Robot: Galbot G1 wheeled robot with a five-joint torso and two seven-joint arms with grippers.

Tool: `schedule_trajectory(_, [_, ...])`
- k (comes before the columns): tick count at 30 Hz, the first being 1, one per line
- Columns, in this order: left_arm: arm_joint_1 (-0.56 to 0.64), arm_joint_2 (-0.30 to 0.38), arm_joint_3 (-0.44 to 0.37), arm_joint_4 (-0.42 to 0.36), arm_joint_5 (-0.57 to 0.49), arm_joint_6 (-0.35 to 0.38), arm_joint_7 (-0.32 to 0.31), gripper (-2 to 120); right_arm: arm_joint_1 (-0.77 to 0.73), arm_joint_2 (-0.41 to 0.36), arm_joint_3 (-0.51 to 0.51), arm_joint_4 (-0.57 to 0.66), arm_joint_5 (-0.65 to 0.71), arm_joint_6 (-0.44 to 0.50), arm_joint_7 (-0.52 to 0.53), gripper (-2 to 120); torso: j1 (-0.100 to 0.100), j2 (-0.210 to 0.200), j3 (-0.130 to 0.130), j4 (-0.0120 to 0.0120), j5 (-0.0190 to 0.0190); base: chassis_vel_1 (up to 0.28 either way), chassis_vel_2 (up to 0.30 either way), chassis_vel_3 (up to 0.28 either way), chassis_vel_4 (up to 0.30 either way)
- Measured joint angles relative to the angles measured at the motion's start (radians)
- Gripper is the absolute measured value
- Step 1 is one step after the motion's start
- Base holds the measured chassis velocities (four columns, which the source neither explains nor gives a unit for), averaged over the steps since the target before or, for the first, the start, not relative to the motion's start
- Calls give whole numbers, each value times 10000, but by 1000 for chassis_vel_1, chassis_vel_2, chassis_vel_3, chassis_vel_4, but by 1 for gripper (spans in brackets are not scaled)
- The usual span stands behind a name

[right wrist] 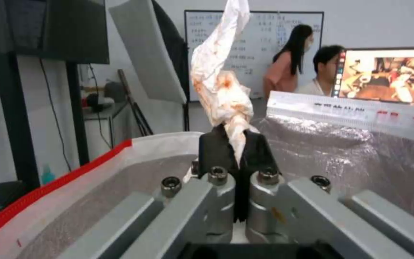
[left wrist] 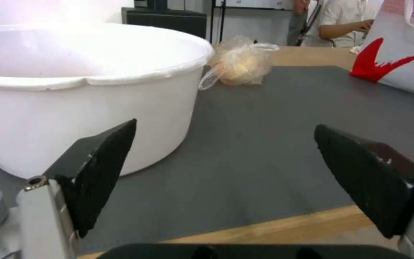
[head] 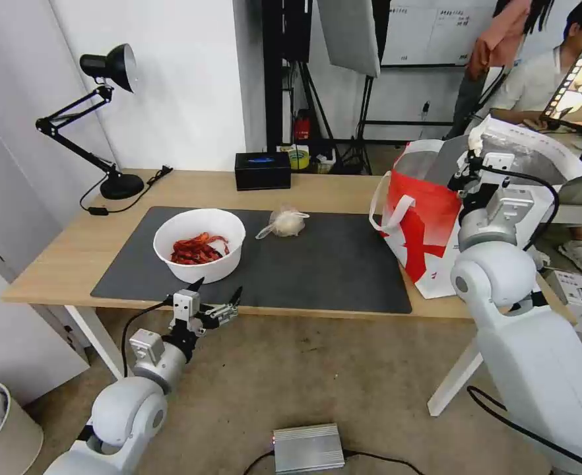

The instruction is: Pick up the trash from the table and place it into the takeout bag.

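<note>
White glossy arm shells, rounded ball-like joints, silver-grey metal wrist housings. Black cables looped along both forearms. Left gripper [head: 216, 296]: black pointed triangular fingers [left wrist: 104, 169] with textured pads, on silver brackets with small bolts. Right gripper [right wrist: 235, 151]: black fingers on grey machined aluminium rails, four socket-head cap screws across the base. Small white boxy camera modules at wrists.

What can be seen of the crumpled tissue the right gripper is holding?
The crumpled tissue is a white, twisted strip of thin paper, stained with orange-red blotches along its middle. Its lower end is pinched between the black fingers of the right gripper, which is shut on it; the rest stands up beyond the fingertips, bent at the top. It is held over the open mouth of the takeout bag, whose silver foil lining surrounds the gripper. Nothing else touches it.
</note>
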Motion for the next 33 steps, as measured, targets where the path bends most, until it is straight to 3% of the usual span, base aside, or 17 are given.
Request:
schedule_trajectory(6, [11,11,-46,3,-9,0,0,100,102,-53,66,69,720,-267,197,0,0,0,0,0,0,0,0,0,0])
schedule_trajectory(9, [12,7,-49,-24,-98,1,-1,100,120,-80,67,145,925,-286,224,6,0,-1,0,0,0,0,0,0,0])
schedule_trajectory(15, [-29,8,-50,-13,-158,14,-13,100,248,-172,128,262,1653,-425,366,30,0,0,0,0,-1,0,0,0,0])
schedule_trajectory(33, [-21,78,-106,-56,-229,-10,-32,100,252,-373,168,280,1759,-697,313,93,0,0,0,0,0,0,0,0,0])
